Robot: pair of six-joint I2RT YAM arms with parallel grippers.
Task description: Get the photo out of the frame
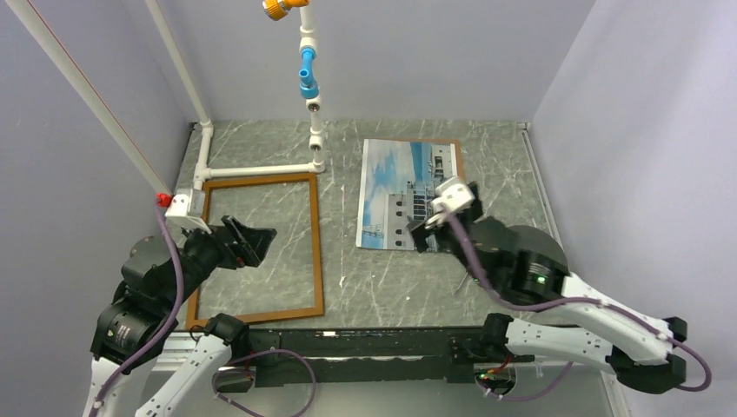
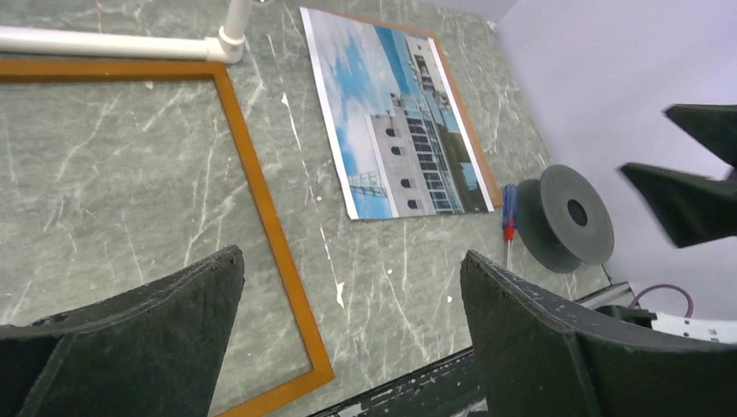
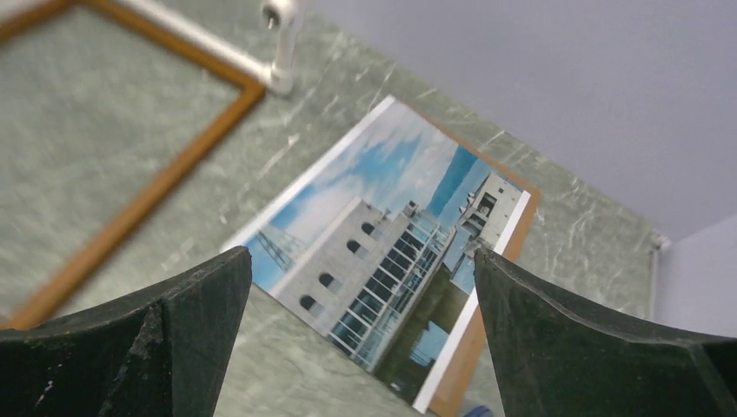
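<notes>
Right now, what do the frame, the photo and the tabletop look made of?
The frame: probably wood, going by the thin reddish-brown strips with a smooth, even finish; no grain is discernible. The photo: a paper print, thin and lying flat, with a white border. The tabletop: grey-green with white veins, a marble look; real stone or laminate, cannot tell.

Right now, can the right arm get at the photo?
Probably yes. The right gripper hangs over the photo's near end with its jaws open, and nothing lies on top of it.
</notes>
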